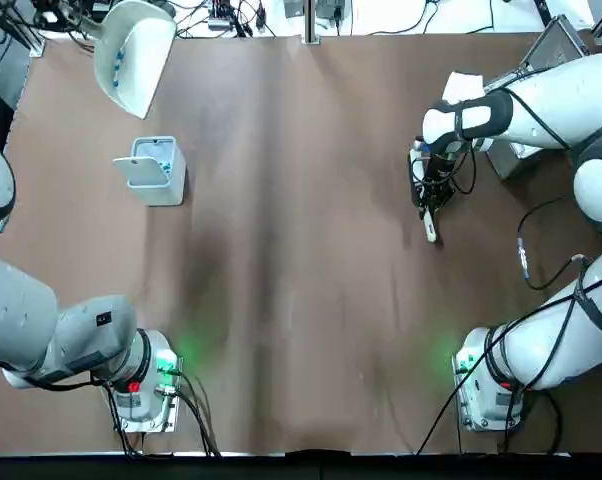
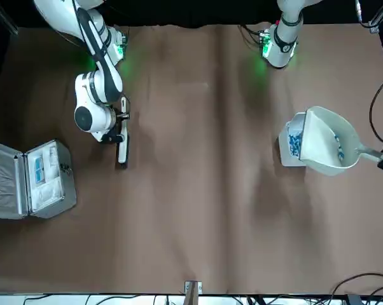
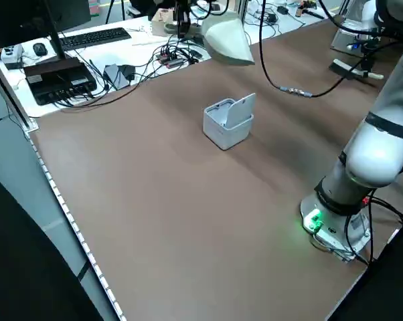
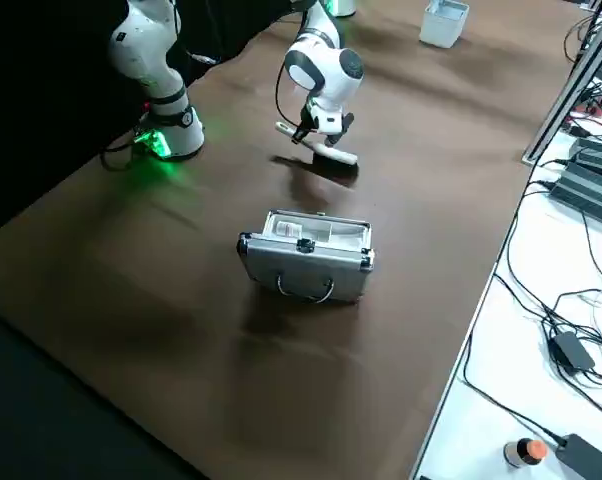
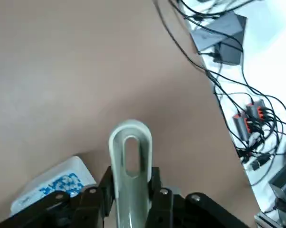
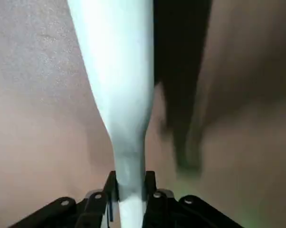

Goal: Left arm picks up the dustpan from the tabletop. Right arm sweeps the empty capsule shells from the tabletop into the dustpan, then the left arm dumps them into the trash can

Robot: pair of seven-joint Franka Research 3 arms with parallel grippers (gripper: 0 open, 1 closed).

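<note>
**Tipping dustpan held above the bin, brush parked low on the right**

Looking down from overhead, I see the dustpan [image 1: 133,55] held at the far left corner of the tabletop [image 1: 301,300], beyond the trash can [image 1: 153,170], with blue specks inside the scoop. The left gripper itself is partly out of that picture.

Front view adds more: the scoop overlaps the bin's right edge, capsule shells [image 2: 296,142] lie blue inside the open bin, and a few more cling inside the pan at its handle end. The handle runs off toward the picture's edge.

Left wrist view settles the grip: left gripper [image 5: 128,190] fingers clamped tight on the dustpan's slotted handle, the bin and its blue contents visible past them.

Left side view shows the pan raised clear of the table, and the bin's swing lid tilted up.

Right arm [image 1: 541,100] reaches in from the right; the right gripper [image 1: 431,200] holds the white brush [image 1: 430,228] low over the table, well apart from the bin. Right wrist view shows the fingers closed snugly on the brush's narrow neck. I cannot tell whether the brush tip touches the surface.

The front, top and both side views show the silver metal case [image 4: 306,255], standing open near the table's far right edge.
</note>
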